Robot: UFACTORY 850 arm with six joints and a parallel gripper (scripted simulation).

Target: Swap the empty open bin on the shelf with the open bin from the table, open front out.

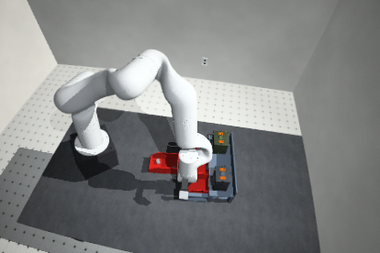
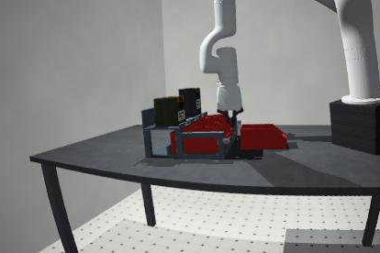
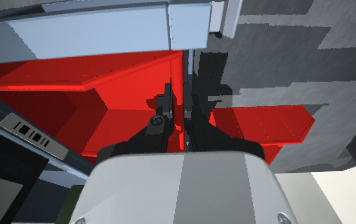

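My gripper (image 2: 230, 118) (image 3: 178, 93) is shut on the front wall of a red open bin (image 1: 199, 184) (image 3: 135, 90), at the shelf's front. No parts show in the visible inside of this bin. Its base is hidden, so I cannot tell whether it bears on the shelf floor. A second red bin (image 1: 163, 162) (image 2: 262, 137) (image 3: 245, 122) stands on the table in front of the shelf, with a small pale part (image 1: 158, 161) in it. The shelf (image 1: 233, 160) (image 2: 147, 143) (image 3: 100, 35) is blue-grey. Another red bin (image 2: 200, 146) shows through its side frame.
An olive box (image 1: 220, 143) (image 2: 168, 111) and a dark box (image 1: 222, 180) (image 2: 193, 102) stand on the shelf's upper board, behind the bins. A small white block shows at the shelf's front corner. The arm hides part of the shelf in the top view.
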